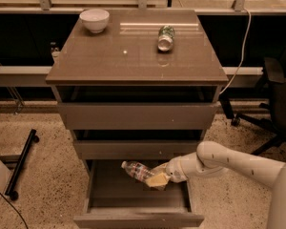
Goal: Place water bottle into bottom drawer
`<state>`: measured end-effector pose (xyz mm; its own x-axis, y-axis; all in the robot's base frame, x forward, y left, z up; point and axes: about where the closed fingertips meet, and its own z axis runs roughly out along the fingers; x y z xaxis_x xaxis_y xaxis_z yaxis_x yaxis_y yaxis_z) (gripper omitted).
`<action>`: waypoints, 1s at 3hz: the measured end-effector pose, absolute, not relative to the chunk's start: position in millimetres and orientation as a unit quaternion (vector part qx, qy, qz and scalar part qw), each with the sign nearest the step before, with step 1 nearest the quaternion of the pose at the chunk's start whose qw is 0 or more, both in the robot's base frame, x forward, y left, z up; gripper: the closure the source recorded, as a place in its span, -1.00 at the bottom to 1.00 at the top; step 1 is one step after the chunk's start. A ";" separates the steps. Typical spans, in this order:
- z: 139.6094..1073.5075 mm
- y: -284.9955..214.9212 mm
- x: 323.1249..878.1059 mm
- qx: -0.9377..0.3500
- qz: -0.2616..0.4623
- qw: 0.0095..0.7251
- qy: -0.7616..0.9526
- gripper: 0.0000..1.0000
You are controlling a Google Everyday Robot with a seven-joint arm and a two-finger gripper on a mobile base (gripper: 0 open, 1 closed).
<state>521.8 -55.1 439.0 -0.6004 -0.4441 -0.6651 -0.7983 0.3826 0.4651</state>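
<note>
The water bottle (137,170), clear with a white cap and a red-blue label, lies tilted with its cap toward the upper left, held over the tray of the open bottom drawer (138,219). My gripper (157,177) reaches in from the right on a white arm and is shut on the bottle's lower end, with yellowish fingers (158,180) around it. The bottle hangs just under the front of the middle drawer (138,149) and above the drawer floor.
A white bowl (94,19) and a green-and-silver can (165,37) lying on its side rest on the cabinet top (133,56). A black office chair (276,99) stands to the right. A black bar on wheels (20,163) lies on the floor at the left.
</note>
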 end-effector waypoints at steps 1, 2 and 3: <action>403.9 -62.8 524.2 -0.367 0.399 0.196 0.817 1.00; 396.5 -63.0 523.2 -0.364 0.396 0.192 0.821 1.00; 381.9 -58.4 523.6 -0.364 0.384 0.186 0.828 1.00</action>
